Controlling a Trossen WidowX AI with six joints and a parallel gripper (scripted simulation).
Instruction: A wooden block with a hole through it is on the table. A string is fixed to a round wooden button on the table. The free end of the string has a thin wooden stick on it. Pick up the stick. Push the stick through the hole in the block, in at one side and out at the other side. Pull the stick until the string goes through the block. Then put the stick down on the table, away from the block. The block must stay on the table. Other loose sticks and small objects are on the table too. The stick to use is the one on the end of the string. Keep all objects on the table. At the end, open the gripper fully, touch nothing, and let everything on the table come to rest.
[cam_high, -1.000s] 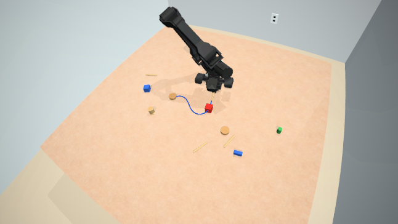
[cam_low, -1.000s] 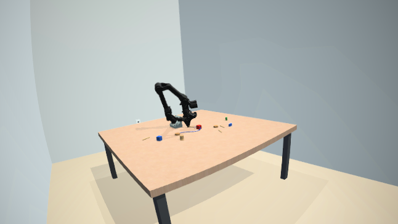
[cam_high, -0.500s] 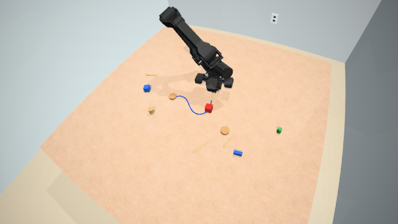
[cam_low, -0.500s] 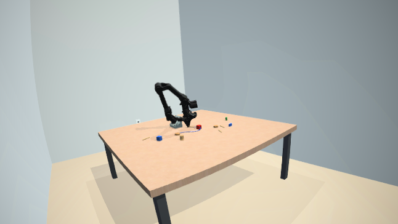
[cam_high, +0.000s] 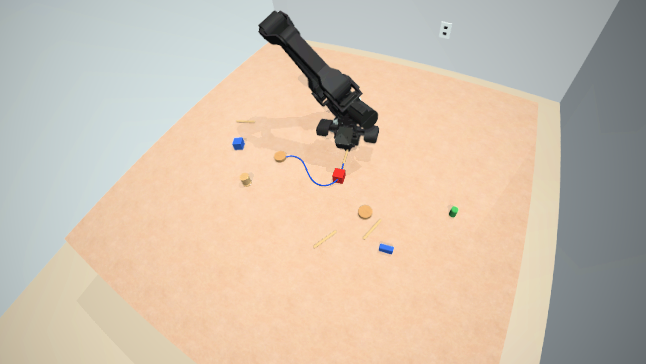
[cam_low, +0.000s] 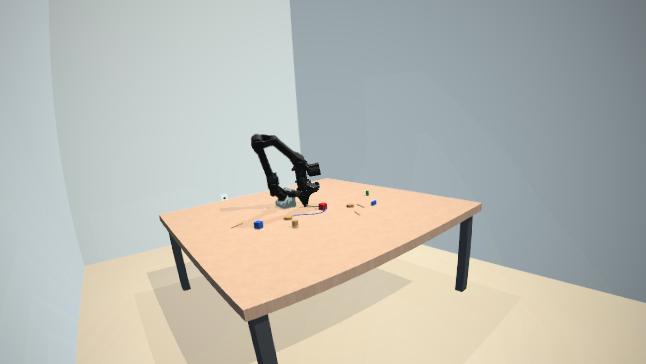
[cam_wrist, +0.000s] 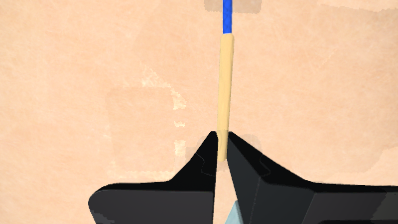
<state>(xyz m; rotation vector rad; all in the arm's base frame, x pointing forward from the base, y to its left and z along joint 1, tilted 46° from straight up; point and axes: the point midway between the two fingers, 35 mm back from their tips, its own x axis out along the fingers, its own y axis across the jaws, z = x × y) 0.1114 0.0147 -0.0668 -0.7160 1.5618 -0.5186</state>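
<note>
My gripper is shut on the wooden stick near its free end, low over the table on the arm's side of the block. The blue string runs from the stick's other end to the red block. It comes out at the block's far side and curves back to the round wooden button. The string passes through the block, and the whole stick is outside it. The block sits on the table. The hole itself is too small to see.
A blue cube, a wooden cylinder and a loose stick lie on the button's side. Beyond the block are another wooden disc, two loose sticks, a blue bar and a green cylinder.
</note>
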